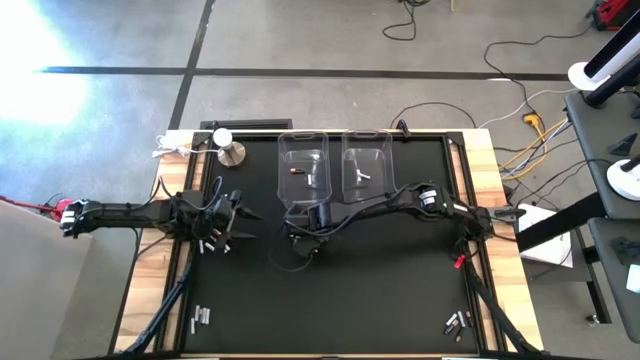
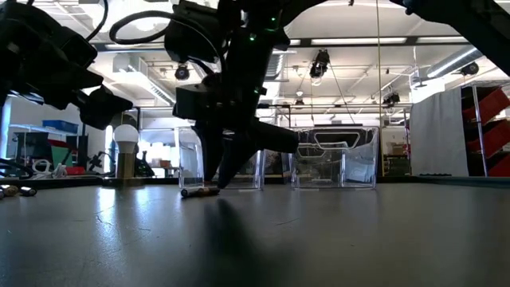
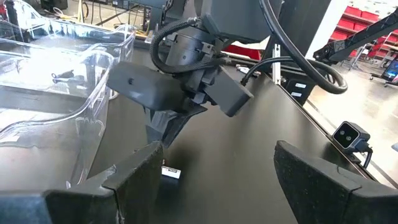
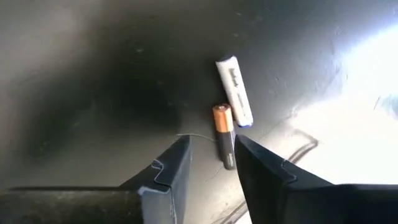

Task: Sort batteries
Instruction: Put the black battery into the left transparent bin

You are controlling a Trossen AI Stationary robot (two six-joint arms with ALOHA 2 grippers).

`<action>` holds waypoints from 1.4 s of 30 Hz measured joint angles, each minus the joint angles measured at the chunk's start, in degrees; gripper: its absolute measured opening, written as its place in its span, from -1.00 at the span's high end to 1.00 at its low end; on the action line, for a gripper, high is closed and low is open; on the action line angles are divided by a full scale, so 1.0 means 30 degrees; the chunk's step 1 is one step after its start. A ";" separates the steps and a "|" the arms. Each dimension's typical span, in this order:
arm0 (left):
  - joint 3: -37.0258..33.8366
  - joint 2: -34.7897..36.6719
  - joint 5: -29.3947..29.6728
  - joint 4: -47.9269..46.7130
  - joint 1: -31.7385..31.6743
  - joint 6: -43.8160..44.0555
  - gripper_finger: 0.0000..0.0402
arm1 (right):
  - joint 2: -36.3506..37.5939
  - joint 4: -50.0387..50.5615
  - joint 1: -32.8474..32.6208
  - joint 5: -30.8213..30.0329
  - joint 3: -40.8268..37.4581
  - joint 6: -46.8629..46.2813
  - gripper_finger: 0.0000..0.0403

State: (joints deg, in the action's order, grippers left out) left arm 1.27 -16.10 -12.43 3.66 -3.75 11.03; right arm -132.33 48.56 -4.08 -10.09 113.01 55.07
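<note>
1. Right hand (image 4: 211, 163) low over the black desk (image 1: 400, 290), just in front of the left clear plastic bin (image 1: 303, 165); fingers narrowly apart, nothing between them, probably lining up a pick
2. Beyond its fingertips: dark copper-capped cylindrical battery (image 4: 224, 144) touching white blue-tipped cylindrical battery (image 4: 234, 91), both flat on desk, unsorted
3. Left hand (image 1: 222, 222) waits well to the side of that bin, fingers spread wide, empty, loose cells below it
4. Right clear plastic bin (image 1: 366, 160) beside the left bin, each with a cell inside, likely one type per bin
</note>
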 joint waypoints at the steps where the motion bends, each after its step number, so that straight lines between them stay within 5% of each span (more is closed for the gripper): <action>1: -0.0003 0.0000 0.0000 0.0000 0.0000 0.0000 -0.41 | 0.0000 -0.0005 0.0000 -0.0010 0.0000 0.0535 0.45; 19: 0.0000 0.0000 0.0000 0.0007 0.0000 0.0006 -0.41 | 0.0030 -0.1957 0.0888 0.1590 -0.0863 0.1169 0.40; 42: 0.0000 0.0000 0.0000 0.0066 0.0000 0.0000 -0.41 | 0.0001 -0.1036 0.0766 0.2538 -0.0861 -0.2382 0.67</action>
State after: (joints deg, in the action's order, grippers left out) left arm 1.27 -16.10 -12.43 3.86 -3.75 11.03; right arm -132.33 45.45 -1.78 -2.48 110.43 47.92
